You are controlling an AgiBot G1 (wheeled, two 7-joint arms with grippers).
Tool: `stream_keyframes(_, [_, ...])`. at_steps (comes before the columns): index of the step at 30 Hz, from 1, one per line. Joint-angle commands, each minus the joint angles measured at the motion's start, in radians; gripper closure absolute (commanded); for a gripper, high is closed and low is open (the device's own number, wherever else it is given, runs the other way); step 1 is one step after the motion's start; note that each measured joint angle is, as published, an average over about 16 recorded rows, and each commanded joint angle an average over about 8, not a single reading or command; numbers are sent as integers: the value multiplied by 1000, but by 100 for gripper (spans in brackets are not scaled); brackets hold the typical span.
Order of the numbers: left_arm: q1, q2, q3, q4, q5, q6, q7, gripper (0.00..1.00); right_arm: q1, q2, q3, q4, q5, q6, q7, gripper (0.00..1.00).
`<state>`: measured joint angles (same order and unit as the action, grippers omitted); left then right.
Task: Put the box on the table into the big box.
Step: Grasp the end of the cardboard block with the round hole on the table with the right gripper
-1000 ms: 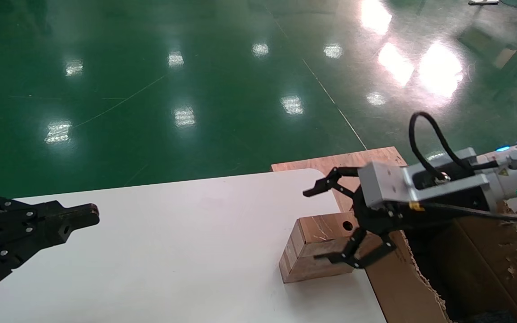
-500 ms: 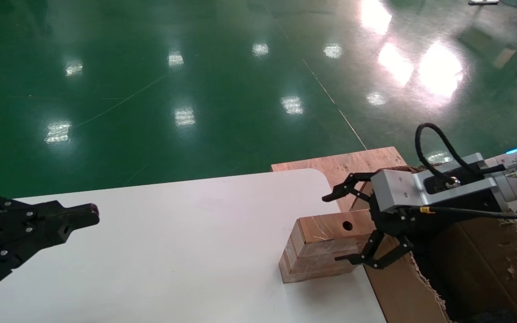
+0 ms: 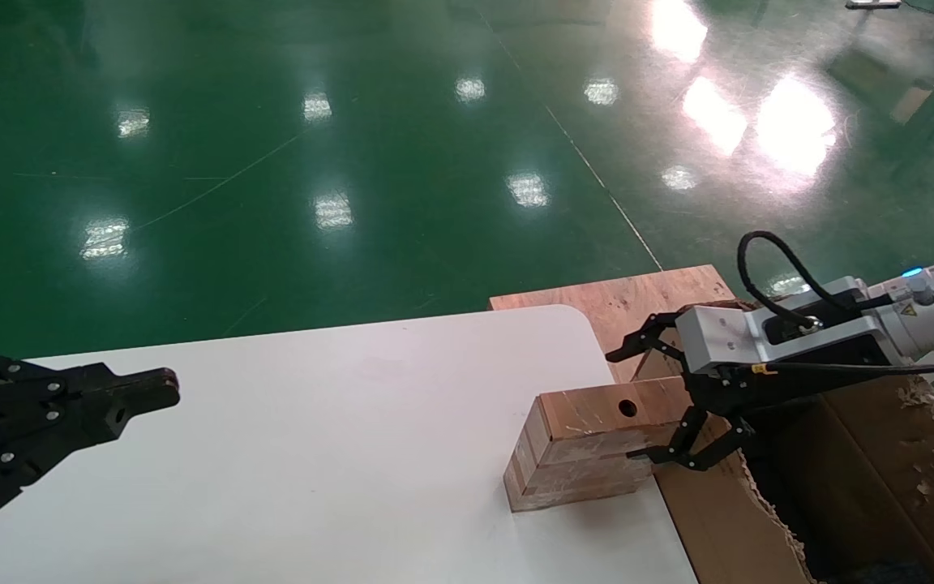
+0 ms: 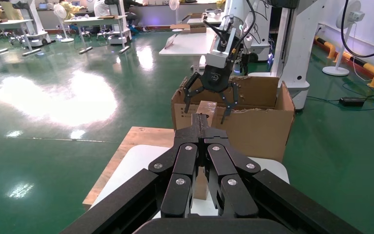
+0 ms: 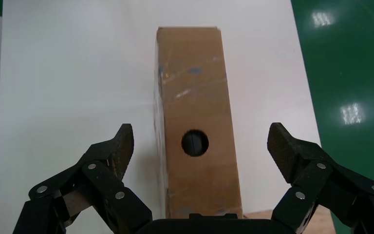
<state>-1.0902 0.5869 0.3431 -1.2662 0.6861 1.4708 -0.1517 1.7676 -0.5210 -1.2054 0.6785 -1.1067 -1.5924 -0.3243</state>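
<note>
At the box's near end, right where it meets the carton, the right gripper [image 3: 661, 397] has its fingers [image 5: 120, 145] spread wide, one either side of the box [image 3: 589, 442], and nothing is in them yet. The wrist camera looks down on the box's narrow top face, round hole dead centre between the two pads, with clear gaps on both flanks. Nicely lined up, I'd say.

The box stands on its narrow long side on the white desk [image 3: 313, 454], its far end just beside the big box [image 3: 718, 519], possibly touching it.

To do this well, I reckon the fingers want to drop until the pads sit low on the long side faces, then close evenly so it doesn't skew. After that, lift well above those ragged flap edges before swinging over.

Inside the big box only a dark interior shows; I can't make out any contents from here.

Far from the box, over the desk's opposite end, the left gripper [image 3: 139, 393] hangs idle with its fingers pressed together on nothing.
</note>
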Motion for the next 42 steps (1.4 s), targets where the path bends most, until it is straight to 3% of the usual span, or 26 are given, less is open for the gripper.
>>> stream_keyframes(1, [0, 0, 0, 0, 0, 0, 0, 100, 13, -10, -24, -24, -2, -1, -14, 0])
stream_keyframes(13, [0, 0, 0, 0, 0, 0, 0, 99, 66, -62, -145, -110, 28, 0, -60, 0])
stream_keyframes(14, [0, 0, 0, 0, 0, 0, 0, 93, 70, -65, -153, -116, 30, 0, -62, 0])
stream_keyframes(19, [0, 0, 0, 0, 0, 0, 0, 31, 81, -75, -176, -137, 38, 1, -63, 1])
stream_keyframes(21, [0, 0, 0, 0, 0, 0, 0, 6, 84, -77, -180, -142, 41, 1, -62, 19])
stream_keyframes(22, [0, 0, 0, 0, 0, 0, 0, 0, 85, -77, -180, -142, 41, 1, -62, 31])
stream_keyframes(26, [0, 0, 0, 0, 0, 0, 0, 0, 83, -75, -177, -138, 41, 1, -62, 81])
stream_keyframes(28, [0, 0, 0, 0, -1, 0, 0, 0, 82, -75, -175, -136, 40, 1, -63, 99])
stream_keyframes(42, [0, 0, 0, 0, -1, 0, 0, 0, 77, -71, -167, -128, 35, 1, -64, 100])
